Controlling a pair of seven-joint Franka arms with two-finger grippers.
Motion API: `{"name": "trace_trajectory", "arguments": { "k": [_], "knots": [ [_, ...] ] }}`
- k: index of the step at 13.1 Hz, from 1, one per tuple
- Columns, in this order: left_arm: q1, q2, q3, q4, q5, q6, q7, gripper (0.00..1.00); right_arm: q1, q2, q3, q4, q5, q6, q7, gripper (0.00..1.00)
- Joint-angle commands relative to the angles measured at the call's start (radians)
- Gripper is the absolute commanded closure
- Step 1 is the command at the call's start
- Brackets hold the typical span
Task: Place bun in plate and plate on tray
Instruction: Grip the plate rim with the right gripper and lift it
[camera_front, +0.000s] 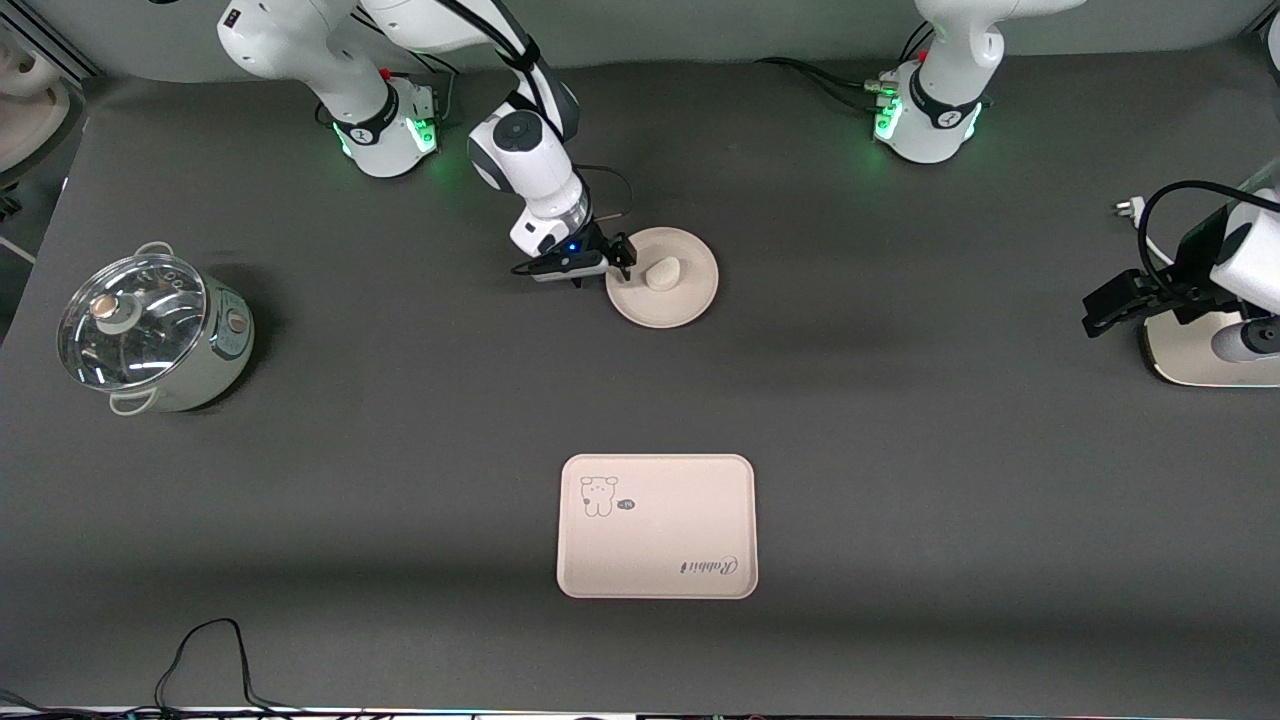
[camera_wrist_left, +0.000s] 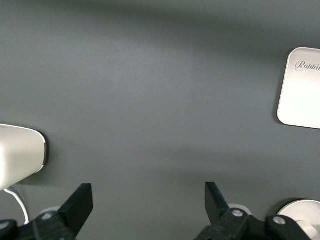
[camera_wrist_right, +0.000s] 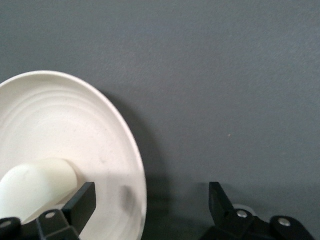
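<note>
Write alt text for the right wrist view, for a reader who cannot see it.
The bun lies in the round cream plate, which sits on the dark grey table. The right gripper is open, one finger over the plate's rim next to the bun and the other over bare table.

A small electric cooking pot with a glass lid stands upright at the right arm's end of the table. At the left arm's end a white base-like object is partly hidden. A black cable lies at the table's nearest edge.
</note>
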Motion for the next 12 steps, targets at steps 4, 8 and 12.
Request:
{"name": "trace_trajectory", "arguments": {
  "k": [4,8,12],
  "knots": [
    [-0.004,-0.003,0.008,0.003,0.021,0.007,0.037,0.0,0.005,-0.01,0.001,0.01,0.027,0.004,0.005,0.36],
    [0.003,0.004,0.009,0.003,0.026,0.019,0.071,0.0,0.001,-0.028,0.001,0.01,0.027,-0.008,0.002,0.82],
    [0.005,0.004,0.009,0.003,0.026,0.024,0.075,0.0,0.0,-0.041,-0.001,0.012,0.027,-0.04,-0.004,1.0]
  ]
}}
